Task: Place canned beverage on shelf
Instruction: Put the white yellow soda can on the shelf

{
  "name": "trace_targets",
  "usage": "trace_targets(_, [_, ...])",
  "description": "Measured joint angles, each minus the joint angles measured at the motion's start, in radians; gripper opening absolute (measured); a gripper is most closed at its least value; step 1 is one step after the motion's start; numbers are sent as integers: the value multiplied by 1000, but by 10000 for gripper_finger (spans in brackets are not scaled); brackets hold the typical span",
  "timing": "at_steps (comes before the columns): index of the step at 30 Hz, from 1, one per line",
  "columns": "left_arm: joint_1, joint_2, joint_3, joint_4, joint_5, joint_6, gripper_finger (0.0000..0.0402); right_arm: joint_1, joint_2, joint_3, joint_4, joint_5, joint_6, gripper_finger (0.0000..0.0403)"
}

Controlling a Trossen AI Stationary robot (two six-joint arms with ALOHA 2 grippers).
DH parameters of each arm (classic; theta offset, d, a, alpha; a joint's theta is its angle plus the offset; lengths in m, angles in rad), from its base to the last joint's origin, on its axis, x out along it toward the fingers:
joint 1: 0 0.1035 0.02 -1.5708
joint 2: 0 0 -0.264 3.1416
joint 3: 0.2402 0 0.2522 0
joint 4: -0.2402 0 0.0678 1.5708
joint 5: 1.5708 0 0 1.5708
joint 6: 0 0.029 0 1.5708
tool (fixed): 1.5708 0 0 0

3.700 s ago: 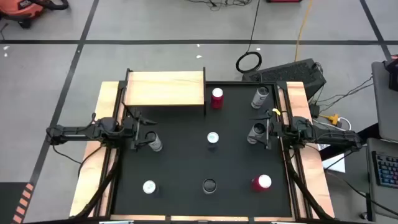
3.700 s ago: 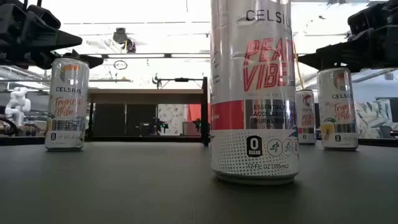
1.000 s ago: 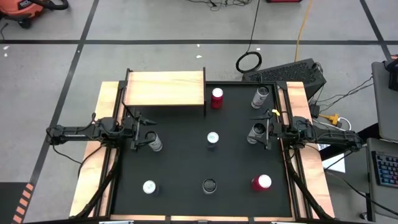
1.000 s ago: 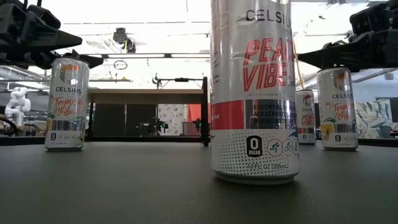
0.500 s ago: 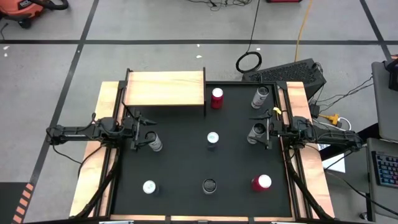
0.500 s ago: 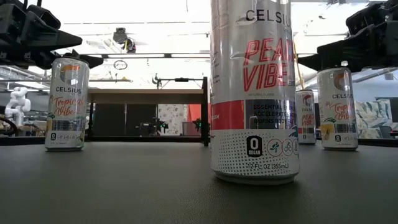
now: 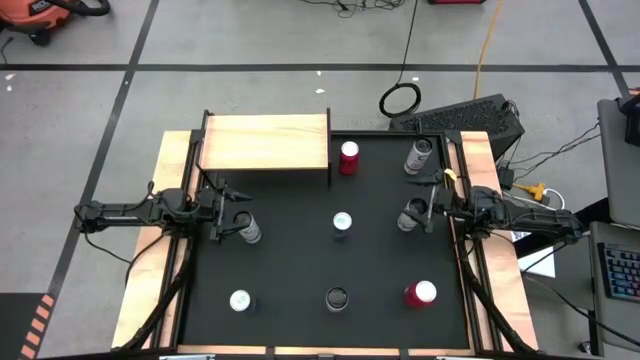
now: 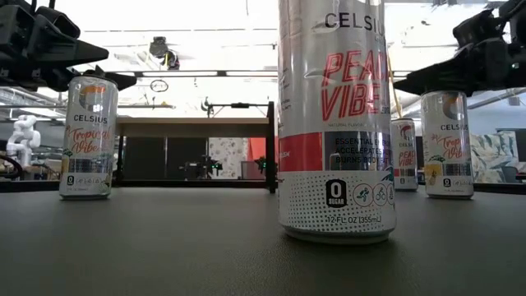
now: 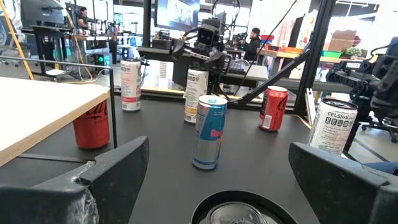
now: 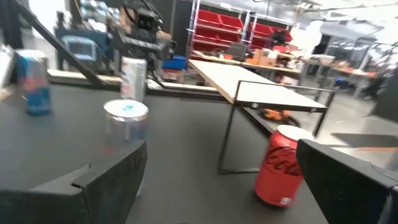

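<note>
The shelf (image 7: 265, 142) is a light-wood board on thin black legs at the table's far left. It also shows in the right wrist view (image 10: 255, 90). My left gripper (image 7: 238, 217) is open and hovers over a silver can (image 7: 250, 232). That can's top shows between the fingers in the left wrist view (image 9: 236, 211). My right gripper (image 7: 425, 206) is open above another silver can (image 7: 410, 213). In the low view this can (image 8: 448, 144) stands upright just below the gripper (image 8: 436, 78). Both cans rest on their bases on the black table.
More cans stand upright: a red one (image 7: 348, 157) beside the shelf's right legs, a silver one (image 7: 420, 155) far right, one at centre (image 7: 342, 222), and three along the near edge (image 7: 239, 300), (image 7: 336, 298), (image 7: 420, 293). Pale wooden rails (image 7: 160, 250) flank the table.
My right gripper has shifted a little toward the table's far edge and tipped slightly above its can. It has stayed open. My left gripper and the cans have kept still.
</note>
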Motion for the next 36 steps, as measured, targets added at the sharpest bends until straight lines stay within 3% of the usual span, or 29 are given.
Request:
trace_targets(8, [0,0,0,0,0,0,389,1,0,1,2,-28,142,394])
trace_targets(36, [0,0,0,0,0,0,389,1,0,2,6,1,196,394])
